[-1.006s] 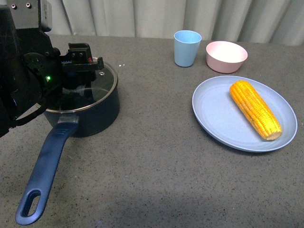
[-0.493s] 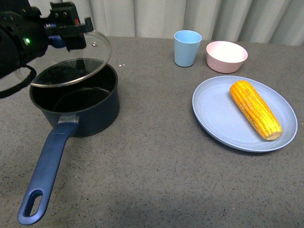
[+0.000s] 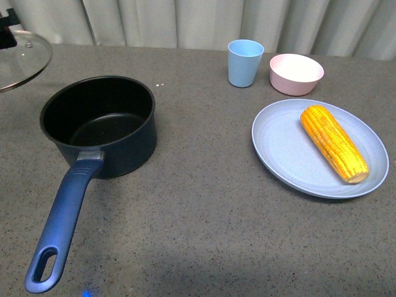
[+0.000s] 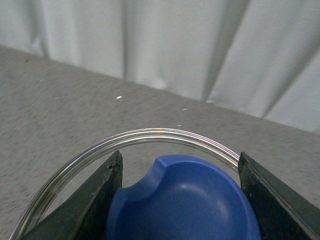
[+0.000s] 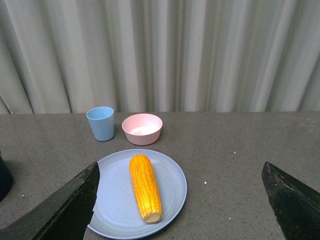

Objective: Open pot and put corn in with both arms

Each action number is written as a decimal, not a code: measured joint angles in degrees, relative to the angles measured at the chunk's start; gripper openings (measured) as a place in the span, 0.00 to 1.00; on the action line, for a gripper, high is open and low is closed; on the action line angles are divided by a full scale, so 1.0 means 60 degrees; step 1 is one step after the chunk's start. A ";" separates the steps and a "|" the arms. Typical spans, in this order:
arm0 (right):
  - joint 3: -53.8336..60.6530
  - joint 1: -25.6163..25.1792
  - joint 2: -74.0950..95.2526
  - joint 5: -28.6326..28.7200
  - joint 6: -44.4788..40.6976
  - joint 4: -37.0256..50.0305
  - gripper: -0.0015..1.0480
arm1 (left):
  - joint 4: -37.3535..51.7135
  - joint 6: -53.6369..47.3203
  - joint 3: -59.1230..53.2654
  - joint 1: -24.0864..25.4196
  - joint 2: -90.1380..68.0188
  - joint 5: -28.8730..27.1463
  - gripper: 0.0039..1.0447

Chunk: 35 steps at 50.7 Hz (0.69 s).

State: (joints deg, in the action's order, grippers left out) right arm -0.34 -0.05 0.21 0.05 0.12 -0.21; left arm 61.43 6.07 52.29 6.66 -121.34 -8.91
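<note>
The dark navy pot (image 3: 99, 127) stands open at the left of the table, its long blue handle (image 3: 62, 226) pointing toward me. The glass lid (image 3: 21, 59) hangs in the air at the far left edge, above and left of the pot. In the left wrist view my left gripper (image 4: 182, 200) is shut on the lid's blue knob (image 4: 185, 200), with the lid's rim (image 4: 150, 134) curving beyond it. The corn (image 3: 334, 142) lies on a blue plate (image 3: 278, 145) at the right. My right gripper (image 5: 182, 200) is open, above and in front of the corn (image 5: 145, 187).
A light blue cup (image 3: 244, 62) and a pink bowl (image 3: 296, 73) stand at the back, behind the plate. A pale curtain hangs behind the table. In the right wrist view the cup (image 5: 101, 123) and the bowl (image 5: 142, 128) stand beyond the plate (image 5: 170, 195).
The left gripper has lifted the lid off the pot and carried it up and to the left, almost out of the front view. The pot now stands open. The corn has not moved.
</note>
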 joint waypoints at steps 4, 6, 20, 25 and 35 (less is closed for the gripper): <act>0.0000 0.0000 0.0000 0.0000 -0.0004 0.0000 0.91 | -0.0168 0.0157 0.0080 0.0266 -0.0328 -0.0124 0.59; 0.0000 0.0000 0.0000 0.0000 0.0000 0.0000 0.91 | -0.0226 0.0280 0.0095 0.0350 -0.0484 -0.0204 0.59; 0.0000 0.0000 0.0000 0.0000 -0.0004 0.0000 0.91 | -0.0106 0.0863 0.0233 0.0481 -0.1552 -0.0936 0.59; 0.0000 0.0000 0.0000 0.0000 0.0000 0.0000 0.91 | -0.0062 0.1020 0.0353 0.0488 -0.1880 -0.1195 0.59; 0.0000 0.0000 0.0000 0.0004 -0.0004 0.0000 0.91 | -0.0168 0.1096 0.0437 0.0514 -0.2550 -0.1432 0.59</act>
State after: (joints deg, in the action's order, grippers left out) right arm -0.34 -0.05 0.21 0.08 0.10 -0.21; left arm 60.42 12.64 54.92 9.74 -136.64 -17.50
